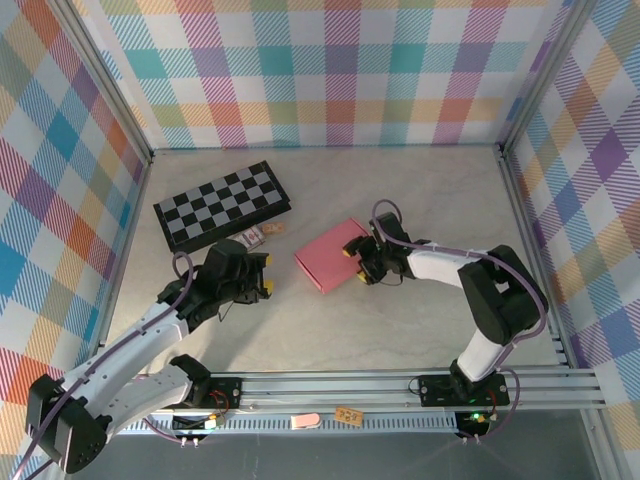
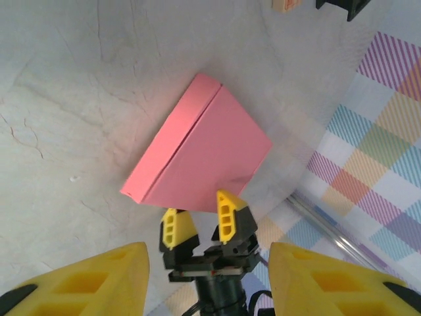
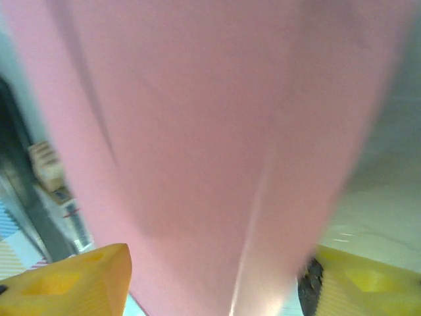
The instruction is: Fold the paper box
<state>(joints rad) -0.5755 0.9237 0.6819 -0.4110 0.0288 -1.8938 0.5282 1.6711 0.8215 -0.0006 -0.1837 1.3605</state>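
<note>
The pink paper box point(image 1: 330, 256) lies folded flat on the table's middle, and in the left wrist view the paper box point(image 2: 204, 145) shows a crease running along its top face. My right gripper point(image 1: 356, 264) stands at the box's right edge, open, its yellow fingertips point(image 2: 228, 209) at the near rim. In the right wrist view the box point(image 3: 210, 131) is a pink blur reaching down between the right gripper point(image 3: 217, 270) fingers. My left gripper point(image 1: 266, 276) is open a short way left of the box, with nothing between its fingers point(image 2: 112, 280).
A black-and-white checkered board point(image 1: 222, 206) lies at the back left. A small wooden block and a small white printed item sit between it and the box. A metal rail point(image 1: 400, 385) runs along the near edge. Plaid walls point(image 1: 60, 180) enclose the table.
</note>
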